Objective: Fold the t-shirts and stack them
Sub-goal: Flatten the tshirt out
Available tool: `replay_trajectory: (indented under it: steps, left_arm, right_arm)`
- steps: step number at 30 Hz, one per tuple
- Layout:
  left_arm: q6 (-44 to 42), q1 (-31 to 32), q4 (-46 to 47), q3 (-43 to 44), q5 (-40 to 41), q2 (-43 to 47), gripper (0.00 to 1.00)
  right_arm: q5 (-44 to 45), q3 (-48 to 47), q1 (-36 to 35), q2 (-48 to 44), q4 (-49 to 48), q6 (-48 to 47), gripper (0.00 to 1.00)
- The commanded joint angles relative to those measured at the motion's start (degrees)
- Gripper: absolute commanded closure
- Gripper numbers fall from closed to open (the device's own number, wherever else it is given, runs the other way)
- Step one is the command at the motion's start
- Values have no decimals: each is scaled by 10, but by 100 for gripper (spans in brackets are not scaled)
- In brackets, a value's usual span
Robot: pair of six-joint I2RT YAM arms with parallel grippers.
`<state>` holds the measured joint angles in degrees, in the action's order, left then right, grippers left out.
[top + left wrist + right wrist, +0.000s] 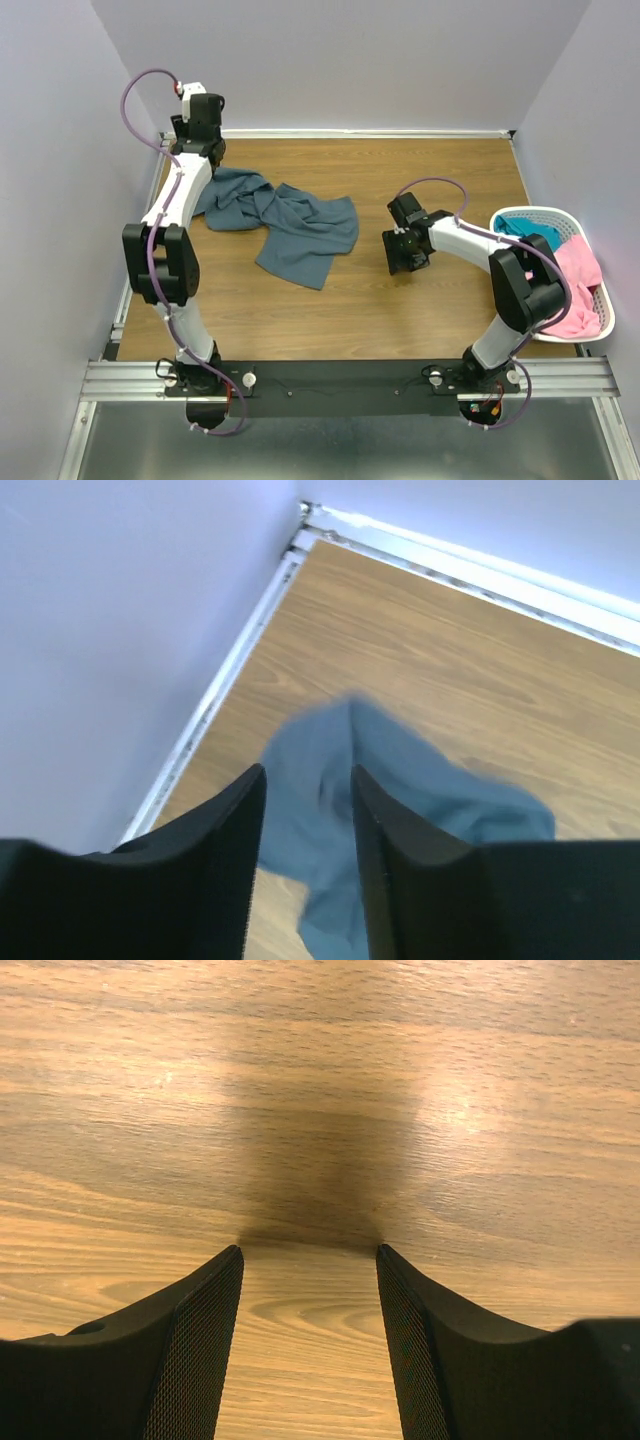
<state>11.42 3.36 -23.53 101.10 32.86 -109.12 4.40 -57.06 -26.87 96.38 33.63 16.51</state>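
Blue-grey t-shirt (290,228): crumpled on table (400,170), left of centre; far-left end under left arm.
Pink t-shirt (580,280): heaped in white basket (545,212) at right edge of table.
Teal t-shirt (518,228): same basket, far side, touching the pink.
Left gripper (308,780): jaws parted, nothing held; above far-left end of blue-grey t-shirt.
Right gripper (308,1250): jaws wide apart, empty; over wood right of centre.

No legible text or labels
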Motion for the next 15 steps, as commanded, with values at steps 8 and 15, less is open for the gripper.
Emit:
replay_trajectory:
  steps: [8, 15]
  left_arm:
    - [97, 34, 108, -325, -203, 282, 41]
    - [127, 39, 134, -501, -215, 407, 40]
  right_arm:
    - [-102, -82, -79, -6, -58, -38, 37]
    - [-81, -224, -193, 134, -80, -50, 43]
